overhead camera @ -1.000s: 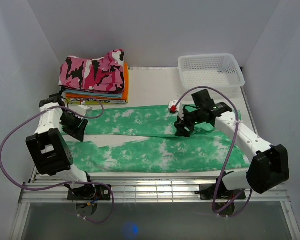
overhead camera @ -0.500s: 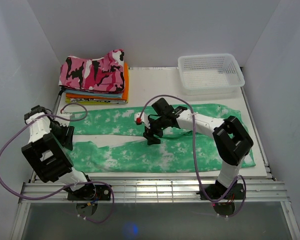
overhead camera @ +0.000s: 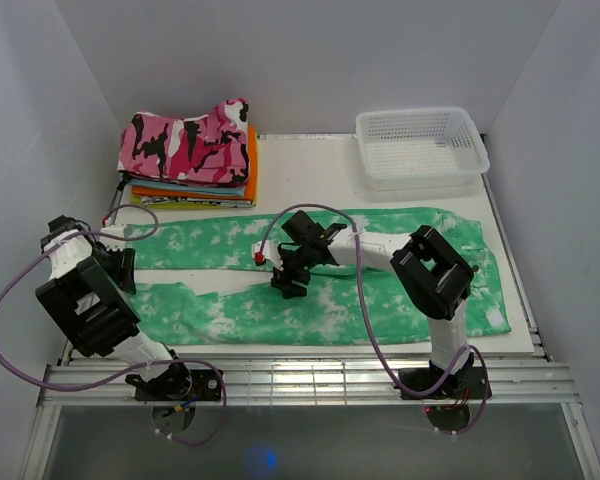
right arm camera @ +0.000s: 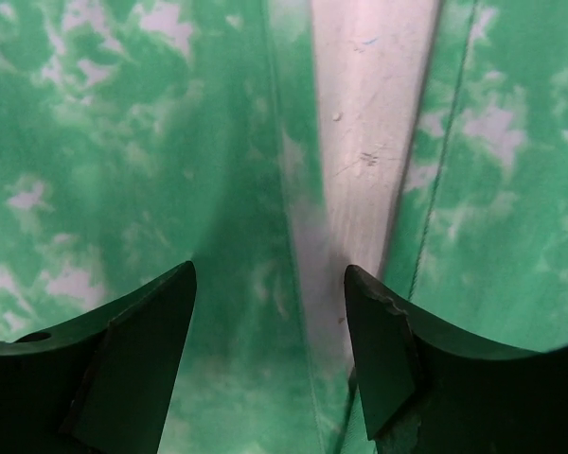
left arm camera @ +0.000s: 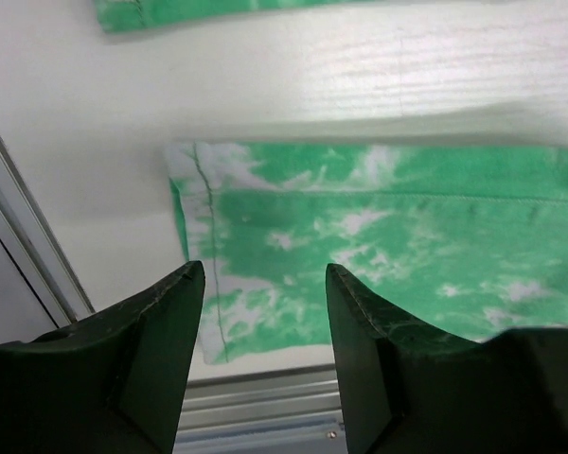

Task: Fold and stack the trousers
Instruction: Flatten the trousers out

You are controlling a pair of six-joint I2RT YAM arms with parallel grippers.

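We are starting at the right gripper (right arm camera: 270, 274): its jaws are standing apart and gripping nothing. It is hovering over the trousers (right arm camera: 123, 142), just where a bare strip of the table (right arm camera: 369, 113) is showing between the two legs. The left gripper (left arm camera: 262, 276) is gaping too, empty, and hanging above the hem of one leg, with a metal rail (left arm camera: 265, 407) showing at the bottom of its frame.

Pulling out to the top view, we are seeing the trousers lying flat across the middle of the frame, both legs running left to right. The white table is boxed in by pale walls (overhead camera: 310, 60). A white basket (overhead camera: 420, 145) is sitting at upper right, and a camouflage garment (overhead camera: 190, 140) is topping folded orange clothes (overhead camera: 250, 165) at upper left.

The right arm is stretching low to the left, reaching frame centre. The left arm is folding back on itself at the left edge.
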